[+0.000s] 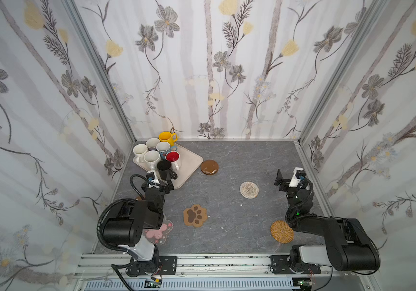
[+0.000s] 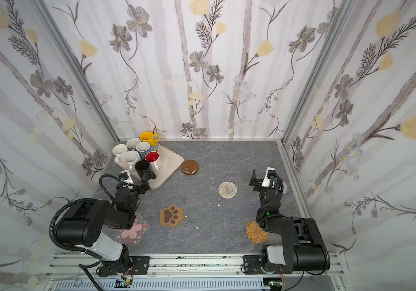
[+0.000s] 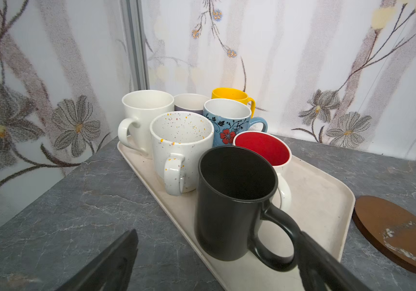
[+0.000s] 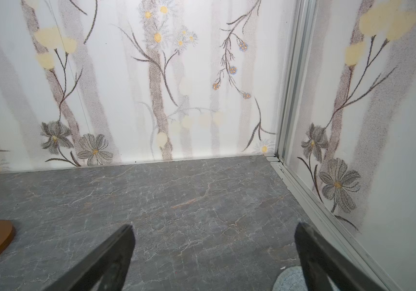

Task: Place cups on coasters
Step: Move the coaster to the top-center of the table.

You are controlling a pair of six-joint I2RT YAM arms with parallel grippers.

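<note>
Arm housings [image 1: 123,224] sit nearest in both top views; cups [image 1: 152,158] crowd the tray [image 1: 191,161], paw coaster [image 1: 195,215] bare. Left wrist view: left pincer [image 3: 217,234] gapes wide toward the black mug [image 3: 232,201], likely for grasping. Right wrist view: right pincer [image 4: 215,228] wide, empty, above worktop [image 4: 201,191].

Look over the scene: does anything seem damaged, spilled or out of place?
The brown disc beside the tray has whitish, worn-looking patches near its edge. Small white flecks lie on the table. Nothing looks spilled or tipped.

Black mug [image 3: 229,206] foremost on tray [image 3: 322,196]
</note>
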